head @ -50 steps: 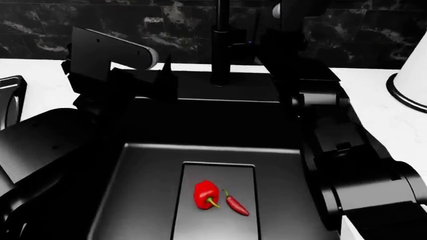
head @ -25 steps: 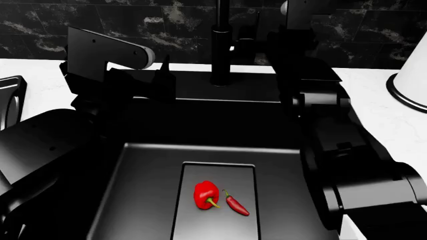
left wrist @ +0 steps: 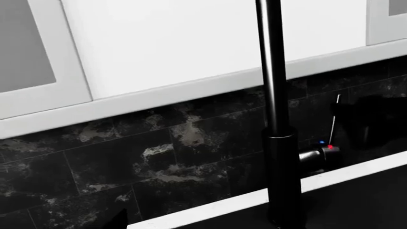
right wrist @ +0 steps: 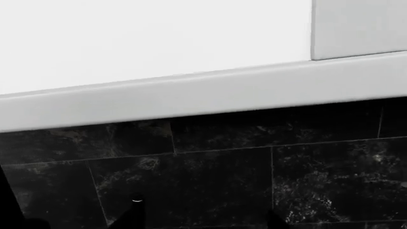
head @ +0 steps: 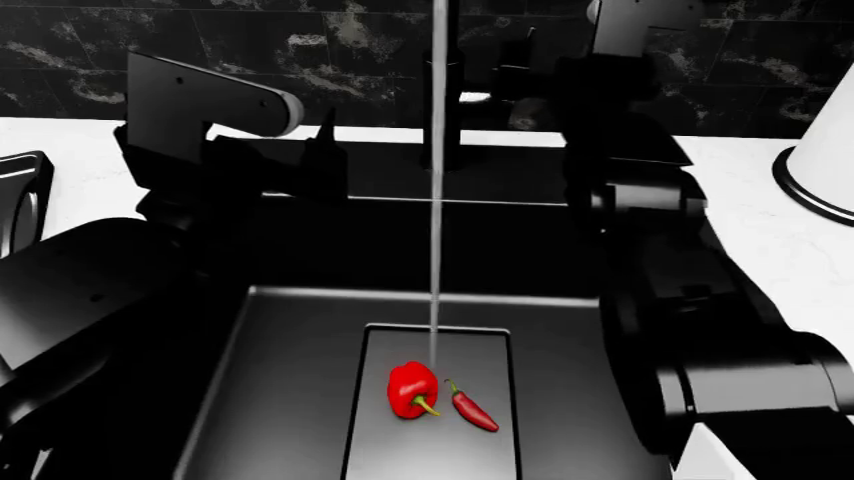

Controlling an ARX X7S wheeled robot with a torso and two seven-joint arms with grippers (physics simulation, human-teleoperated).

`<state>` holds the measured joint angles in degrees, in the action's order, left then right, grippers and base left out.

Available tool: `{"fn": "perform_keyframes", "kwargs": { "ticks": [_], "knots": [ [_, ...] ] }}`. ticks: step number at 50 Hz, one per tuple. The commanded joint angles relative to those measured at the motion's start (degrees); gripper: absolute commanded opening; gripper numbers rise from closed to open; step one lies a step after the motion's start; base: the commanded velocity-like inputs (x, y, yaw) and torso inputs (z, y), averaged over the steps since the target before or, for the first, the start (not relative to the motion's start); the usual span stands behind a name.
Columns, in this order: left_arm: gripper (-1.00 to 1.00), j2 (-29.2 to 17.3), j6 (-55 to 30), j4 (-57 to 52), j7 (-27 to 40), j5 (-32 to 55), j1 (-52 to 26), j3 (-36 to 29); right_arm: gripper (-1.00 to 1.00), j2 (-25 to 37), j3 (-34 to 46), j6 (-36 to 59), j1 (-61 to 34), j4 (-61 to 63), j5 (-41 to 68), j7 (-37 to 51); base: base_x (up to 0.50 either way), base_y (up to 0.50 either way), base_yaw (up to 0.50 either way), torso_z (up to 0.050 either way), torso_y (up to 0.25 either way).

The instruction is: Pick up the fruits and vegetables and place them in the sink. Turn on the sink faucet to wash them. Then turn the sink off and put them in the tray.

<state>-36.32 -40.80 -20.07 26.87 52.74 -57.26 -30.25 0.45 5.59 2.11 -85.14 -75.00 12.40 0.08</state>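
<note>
Water (head: 437,180) falls in a thin pale stream onto the far end of the drain plate (head: 434,400), landing just beyond the bell pepper (head: 411,389). Pepper and chili (head: 473,409) lie side by side on that plate, mid-floor of the sink (head: 267,380), nearly touching. I judge the wash step under way; shut-off and transfer to the tray not yet done.

Risks as I read them:
- Stream strikes beyond the pepper, not on it; the chili to the right may get little rinse.
- My right arm (head: 667,250) stands by the faucet (left wrist: 279,119) at the far rim. A clumsy push on the lever (left wrist: 321,153) could overshoot instead of closing it.
- Wet glossy skins will likely slip in a pinch; the slim chili lying flat on the plate is the harder pick.

Fingers: I cannot tell for either gripper. Wrist views show backsplash and cabinet, with only dark tips at the edges.

Materials: sink matte black, flat-bottomed; faucet a straight black column with red and blue dots on its side lever; marble-veined dark tile behind; white counter (head: 747,200); paper-towel roll (head: 825,160) far right.
</note>
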Motion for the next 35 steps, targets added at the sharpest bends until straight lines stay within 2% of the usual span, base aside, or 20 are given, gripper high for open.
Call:
{"fn": "perform_keyframes", "kwargs": {
  "ticks": [1, 18, 35],
  "knots": [
    [1.0, -0.41, -0.07, -0.22, 0.16, 0.53, -0.07, 0.48, 1.0, 0.88, -4.89, -0.98, -0.27, 0.05, -3.44, 2.06, 0.0, 0.0, 0.0, 0.0, 0.0],
    [1.0, -0.71, -0.21, -0.58, 0.52, 1.06, -0.22, 0.87, 1.0, 1.78, -11.91, 0.36, -0.63, 0.04, -7.37, 2.61, 0.0, 0.0, 0.0, 0.0, 0.0],
    [1.0, -0.65, -0.55, -0.81, 0.87, 1.35, -0.34, 0.73, 1.0, 3.01, -14.85, -0.37, -2.25, 0.06, -9.4, 1.89, 0.0, 0.0, 0.0, 0.0, 0.0]
  ]
}}
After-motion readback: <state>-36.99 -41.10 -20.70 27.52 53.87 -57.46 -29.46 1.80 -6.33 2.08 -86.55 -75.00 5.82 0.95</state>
